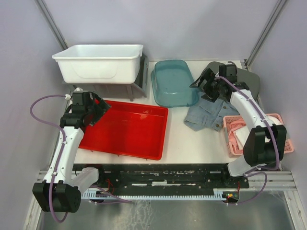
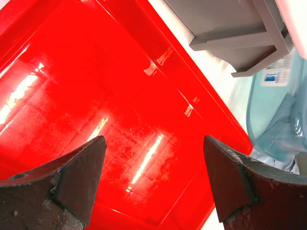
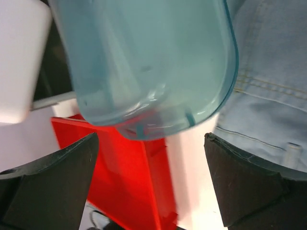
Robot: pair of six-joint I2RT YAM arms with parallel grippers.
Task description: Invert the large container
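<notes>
The large translucent teal plastic container (image 1: 173, 84) lies at the back middle of the table (image 1: 192, 143). It sits between the grey stand (image 1: 139, 79) carrying a white plastic tub (image 1: 98, 62) and a crumpled blue denim garment (image 1: 206, 115). The frames do not show which way it faces. The right end effector (image 1: 204, 87) hovers at its right edge, jaws spread and empty. A shallow red plastic tray (image 1: 129, 129) lies just beside its near-left corner. The left end effector (image 1: 102, 108) hangs over the tray, also spread and empty. A pink slatted basket (image 1: 235, 134) sits at the right.
</notes>
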